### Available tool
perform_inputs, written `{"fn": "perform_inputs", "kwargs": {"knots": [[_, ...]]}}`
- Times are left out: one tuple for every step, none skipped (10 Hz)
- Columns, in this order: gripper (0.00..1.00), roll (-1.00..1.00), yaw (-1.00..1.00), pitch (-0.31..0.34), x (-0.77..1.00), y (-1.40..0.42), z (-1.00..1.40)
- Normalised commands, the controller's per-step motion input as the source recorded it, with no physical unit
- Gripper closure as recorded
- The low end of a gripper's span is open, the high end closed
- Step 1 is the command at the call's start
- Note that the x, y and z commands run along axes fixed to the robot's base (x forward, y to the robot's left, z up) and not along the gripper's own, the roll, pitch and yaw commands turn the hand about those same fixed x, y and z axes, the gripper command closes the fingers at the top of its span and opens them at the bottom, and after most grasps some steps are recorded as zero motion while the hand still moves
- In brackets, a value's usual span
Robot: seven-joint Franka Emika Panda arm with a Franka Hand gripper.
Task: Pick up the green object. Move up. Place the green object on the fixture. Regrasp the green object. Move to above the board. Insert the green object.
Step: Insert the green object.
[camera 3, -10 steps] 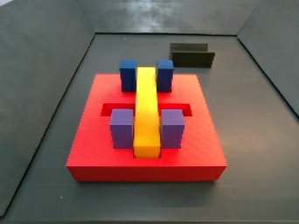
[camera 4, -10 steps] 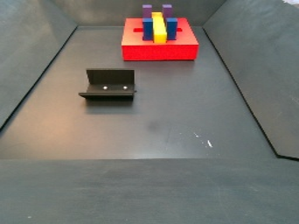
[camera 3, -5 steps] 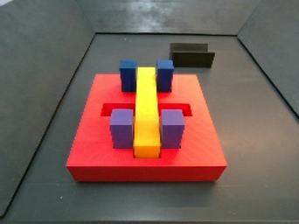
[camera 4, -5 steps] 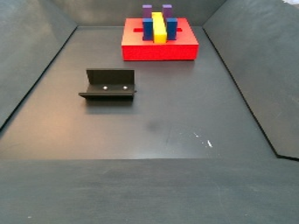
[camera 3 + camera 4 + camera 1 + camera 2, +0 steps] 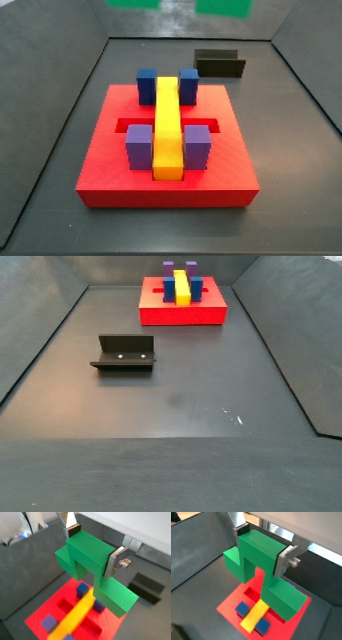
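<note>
In both wrist views my gripper point(image 5: 93, 546) point(image 5: 264, 547) is shut on the raised centre arch of the green object point(image 5: 110, 594) point(image 5: 281, 602), a silver finger on each side. It hangs high above the board point(image 5: 63, 604) point(image 5: 232, 601), a red slab with a cross slot. In a side view the green object's two lower ends point(image 5: 225, 6) show at the top edge, above the board point(image 5: 167, 185); the gripper is out of frame there. The fixture point(image 5: 219, 63) point(image 5: 124, 353) stands bare on the floor.
The board carries a long yellow bar point(image 5: 167, 120) with blue blocks point(image 5: 147, 82) at its far end and purple blocks point(image 5: 140, 148) at its near end. Sloping grey walls point(image 5: 34, 351) ring the dark floor. The board stands far back in a side view point(image 5: 185, 311).
The green object's lower ends have come into sight at the top edge of a side view, where nothing showed before. Board and fixture have not moved.
</note>
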Motion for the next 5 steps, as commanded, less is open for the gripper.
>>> {"fn": "perform_inputs", "kwargs": {"knots": [[1.0, -0.24, 0.0, -0.149, 0.34, -0.18, -0.6], [1.0, -0.22, 0.05, -0.074, 0.27, -0.19, -0.62], [1.0, -0.28, 0.11, -0.111, 0.03, -0.14, -0.48], [1.0, -0.31, 0.18, -0.097, -0.03, 0.0, -0.43], [1.0, -0.34, 0.33, -0.099, -0.28, 0.02, -0.39]]}}
